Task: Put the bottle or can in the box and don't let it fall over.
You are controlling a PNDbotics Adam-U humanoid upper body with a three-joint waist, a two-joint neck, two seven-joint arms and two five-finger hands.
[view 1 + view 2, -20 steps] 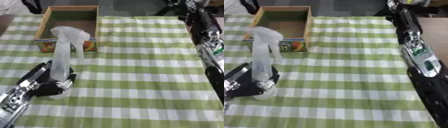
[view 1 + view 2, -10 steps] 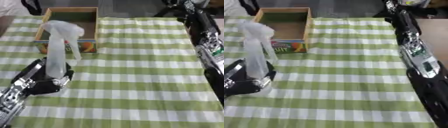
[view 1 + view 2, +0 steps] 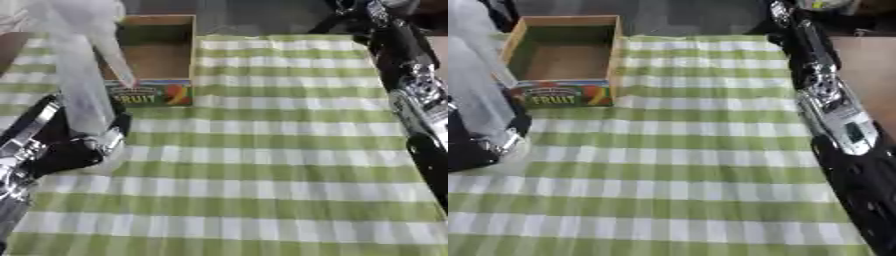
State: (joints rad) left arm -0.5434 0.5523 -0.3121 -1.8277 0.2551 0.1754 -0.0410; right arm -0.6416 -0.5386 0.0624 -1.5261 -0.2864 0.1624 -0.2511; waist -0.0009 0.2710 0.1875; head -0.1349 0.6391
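A tall translucent spray bottle (image 3: 83, 80) stands upright in my left hand (image 3: 66, 147), whose black fingers are curled round its lower part at the left of the table. Its trigger head reaches the top edge of the left eye view. The bottle's base looks raised off the cloth, though the hand hides it. An open wooden box (image 3: 562, 95) with a "FRUIT" label on its front wall sits at the back left, just beyond and right of the bottle, with nothing showing inside. My right forearm (image 3: 833, 110) lies along the right edge; its hand is in view.
A green and white checked cloth (image 3: 262, 165) covers the table. To the right of the box and the bottle, the cloth runs open up to the right arm. A brown surface (image 3: 872, 60) shows past the cloth's right side.
My left hand has raised the bottle, so its head now reaches the picture's top. The right arm has stayed along the right edge.
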